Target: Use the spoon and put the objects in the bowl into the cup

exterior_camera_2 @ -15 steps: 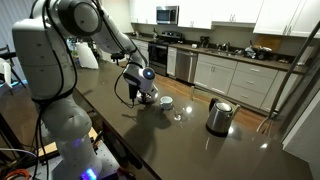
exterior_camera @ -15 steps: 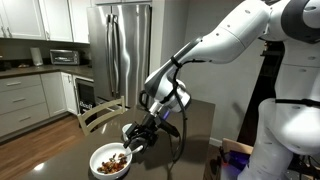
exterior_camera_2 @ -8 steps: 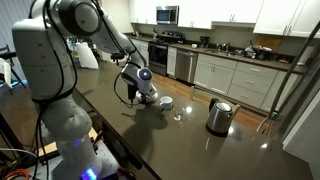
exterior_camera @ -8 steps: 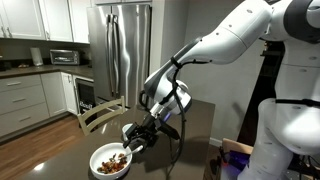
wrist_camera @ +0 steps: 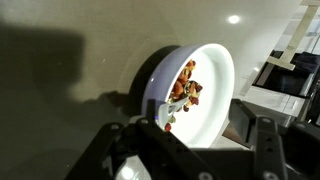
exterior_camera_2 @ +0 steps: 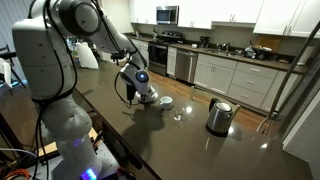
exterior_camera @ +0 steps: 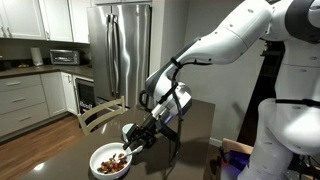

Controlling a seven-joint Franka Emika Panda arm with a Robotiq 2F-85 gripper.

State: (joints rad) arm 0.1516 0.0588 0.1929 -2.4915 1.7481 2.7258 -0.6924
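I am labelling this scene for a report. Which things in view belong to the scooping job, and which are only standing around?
Job:
- white bowl
- brown and reddish bits inside it
- white spoon
- small white cup
- gripper, open above the bowl

Only standing around:
- steel kettle
- clear glass
- fridge
- microwave

In the wrist view my jaws are dark, blurred shapes along the bottom of the frame. Its lower edge cuts them off, and they cover the lower rim of the bowl [wrist_camera: 215, 70]. The spoon is visible in the bowl, next to my jaws. In an exterior view the objects [exterior_camera: 114, 158] blur into one brownish heap. In an exterior view my wrist [exterior_camera_2: 140, 85] hides the bowl, and the cup [exterior_camera_2: 166, 102] is too small to see into.
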